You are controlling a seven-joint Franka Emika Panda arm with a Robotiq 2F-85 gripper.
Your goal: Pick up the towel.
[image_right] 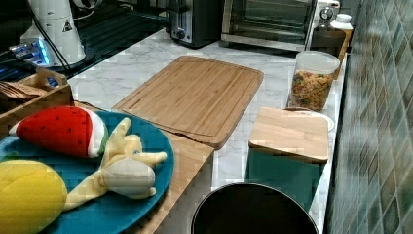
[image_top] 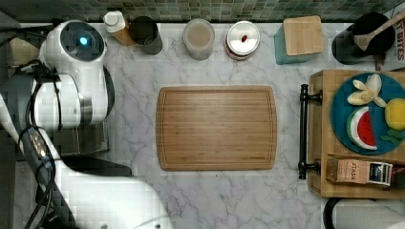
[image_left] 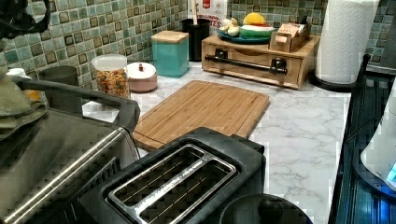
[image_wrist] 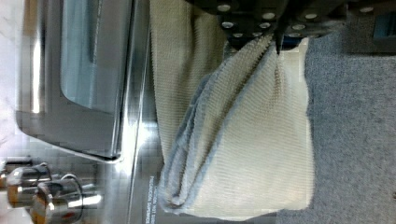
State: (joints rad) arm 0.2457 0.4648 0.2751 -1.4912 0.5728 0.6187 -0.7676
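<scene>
The towel [image_wrist: 243, 140] is a cream-beige ribbed cloth with a grey-blue edge. In the wrist view its folds gather to a point under my gripper [image_wrist: 275, 39], which is shut on its upper edge. The cloth hangs partly over the steel top of the toaster oven [image_wrist: 84, 79]. In the left view, part of the towel [image_left: 14, 109] shows at the far left, above the toaster oven [image_left: 60, 154]. In the top view my white arm [image_top: 71, 86] covers the left view's oven area and hides most of the towel.
A black toaster [image_left: 187, 177] stands beside the oven. A bamboo cutting board [image_top: 217, 128] lies mid-counter. Jars and canisters [image_top: 198, 38] line the tiled back wall. A wooden tray [image_top: 329, 133] with a blue plate of toy fruit and a paper-towel roll [image_left: 343, 39] sit at the top view's right.
</scene>
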